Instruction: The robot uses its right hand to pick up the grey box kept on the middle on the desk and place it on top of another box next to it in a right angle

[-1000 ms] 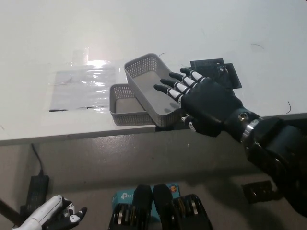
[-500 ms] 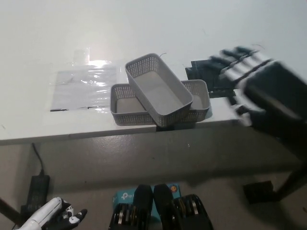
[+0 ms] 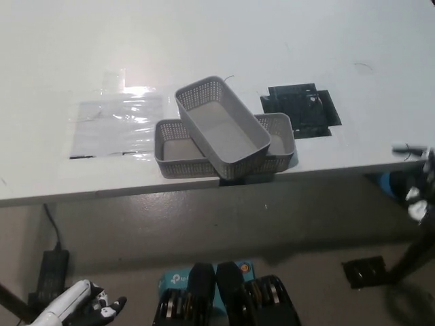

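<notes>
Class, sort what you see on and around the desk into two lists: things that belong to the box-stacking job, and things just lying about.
Part of the job:
upper grey box, lying crosswise on top
lower grey box beneath it
right hand, blurred at the right edge

Just lying about:
clear plastic sheet
black flat piece
left hand, resting at lower left
desk

I can read just one thing; a small blue-green cardboard box [image 3: 178,280] on the floor by my feet has white letters that look like "tp-", the rest is hidden; I see no other words or numbers I can read.
</notes>
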Controlling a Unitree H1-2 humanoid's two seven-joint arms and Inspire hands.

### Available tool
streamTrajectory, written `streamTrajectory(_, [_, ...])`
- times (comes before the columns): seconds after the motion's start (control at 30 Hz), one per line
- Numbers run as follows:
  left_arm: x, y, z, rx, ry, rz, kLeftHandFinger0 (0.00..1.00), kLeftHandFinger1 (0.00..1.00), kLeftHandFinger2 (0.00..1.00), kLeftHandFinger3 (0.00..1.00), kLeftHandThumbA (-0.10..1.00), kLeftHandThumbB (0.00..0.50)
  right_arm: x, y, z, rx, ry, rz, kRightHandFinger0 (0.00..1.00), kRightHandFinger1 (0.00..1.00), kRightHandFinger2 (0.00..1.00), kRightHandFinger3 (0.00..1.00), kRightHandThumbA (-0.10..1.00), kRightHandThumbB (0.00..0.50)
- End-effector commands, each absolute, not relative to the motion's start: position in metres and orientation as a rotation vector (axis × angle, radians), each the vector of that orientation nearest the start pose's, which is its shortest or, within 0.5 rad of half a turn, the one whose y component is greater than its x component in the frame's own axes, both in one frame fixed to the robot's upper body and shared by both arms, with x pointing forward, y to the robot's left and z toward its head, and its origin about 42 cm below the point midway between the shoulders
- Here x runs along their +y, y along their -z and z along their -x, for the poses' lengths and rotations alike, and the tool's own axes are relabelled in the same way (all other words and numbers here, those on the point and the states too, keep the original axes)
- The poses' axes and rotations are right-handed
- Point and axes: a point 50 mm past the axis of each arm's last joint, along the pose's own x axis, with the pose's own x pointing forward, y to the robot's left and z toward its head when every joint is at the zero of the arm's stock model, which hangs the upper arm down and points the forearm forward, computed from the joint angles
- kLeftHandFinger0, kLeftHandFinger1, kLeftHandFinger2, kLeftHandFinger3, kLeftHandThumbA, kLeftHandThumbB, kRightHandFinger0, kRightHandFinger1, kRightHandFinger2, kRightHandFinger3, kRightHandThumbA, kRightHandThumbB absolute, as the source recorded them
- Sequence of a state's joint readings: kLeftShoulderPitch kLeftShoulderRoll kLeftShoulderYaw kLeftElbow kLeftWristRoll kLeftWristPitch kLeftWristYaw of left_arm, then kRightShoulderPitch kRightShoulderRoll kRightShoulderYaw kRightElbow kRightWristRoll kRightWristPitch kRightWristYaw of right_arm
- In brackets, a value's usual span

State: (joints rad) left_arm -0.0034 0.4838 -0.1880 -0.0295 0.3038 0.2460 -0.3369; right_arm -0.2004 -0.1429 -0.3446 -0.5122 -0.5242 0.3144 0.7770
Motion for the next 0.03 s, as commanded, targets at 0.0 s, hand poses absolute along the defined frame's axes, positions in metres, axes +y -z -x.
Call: streamTrajectory(0.0, [0.3194,-0.1028,-0.2782,0.301,0.41,-0.799,0.02,0.0,0.06,0.19,0.64,0.191,-0.3028,-0.1943,-0.2934,-0.093,0.089,0.34,0.27,0.4,0.55,0.85,0.06,0.165])
